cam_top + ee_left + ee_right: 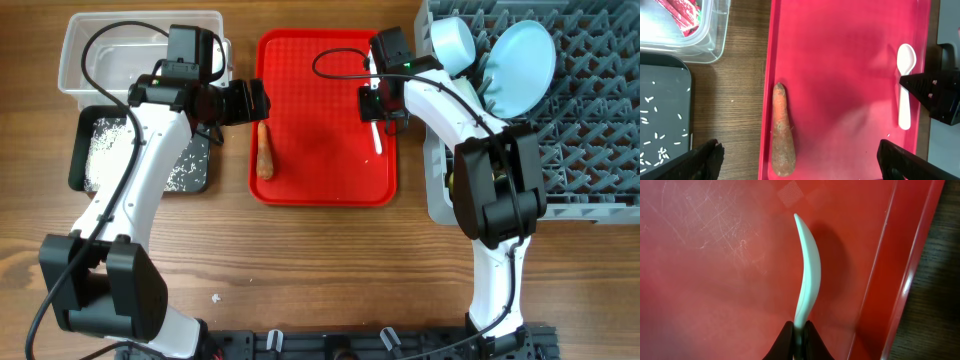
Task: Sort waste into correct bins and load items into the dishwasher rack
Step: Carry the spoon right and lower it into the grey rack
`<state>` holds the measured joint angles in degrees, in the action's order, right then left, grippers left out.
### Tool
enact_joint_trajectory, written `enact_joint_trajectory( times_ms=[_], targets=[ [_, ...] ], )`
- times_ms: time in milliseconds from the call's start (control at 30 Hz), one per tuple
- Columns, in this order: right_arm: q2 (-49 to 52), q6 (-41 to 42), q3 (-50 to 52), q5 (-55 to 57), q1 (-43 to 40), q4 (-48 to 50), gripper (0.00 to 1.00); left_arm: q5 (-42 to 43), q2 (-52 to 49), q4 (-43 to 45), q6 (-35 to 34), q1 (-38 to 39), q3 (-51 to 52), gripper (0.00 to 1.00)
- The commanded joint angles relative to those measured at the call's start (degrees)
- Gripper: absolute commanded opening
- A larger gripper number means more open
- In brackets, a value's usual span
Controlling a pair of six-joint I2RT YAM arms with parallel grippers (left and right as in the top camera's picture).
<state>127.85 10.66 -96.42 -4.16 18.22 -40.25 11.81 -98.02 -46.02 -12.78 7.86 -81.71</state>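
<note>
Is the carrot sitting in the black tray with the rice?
No, the carrot lies on the red tray near its left edge, apart from the black tray.

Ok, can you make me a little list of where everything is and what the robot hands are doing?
right jaws: shut on white spoon
left jaws: open, above carrot
red tray: holds spoon, carrot
black tray: rice grains
clear tub: red-and-white wrapper
rack: plate, bowl
</note>
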Motion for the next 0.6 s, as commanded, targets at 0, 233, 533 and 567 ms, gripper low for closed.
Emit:
enact_joint_trajectory(
  times_ms=[0,233,533,567],
  targets=[
    [0.3,-0.1,0.8,1.0,-0.2,-1.0,0.04,-0.2,-0.1,0.2,0.1,-0.3,0.0,1.0],
    [-7.8,-0.2,0.6,1.0,-0.2,-3.1,0.04,-0.2,-0.1,0.2,0.1,-0.3,0.0,1.0],
    [-23.3,-0.2,0.6,1.2,-0.8,-7.2,0.04,-0.2,-0.1,0.2,0.1,-0.3,0.0,1.0],
    [-25.9,-0.2,0.6,1.8,-1.4,-8.2,0.04,-0.2,-0.1,0.2,0.1,-0.3,0.0,1.0]
  ],
)
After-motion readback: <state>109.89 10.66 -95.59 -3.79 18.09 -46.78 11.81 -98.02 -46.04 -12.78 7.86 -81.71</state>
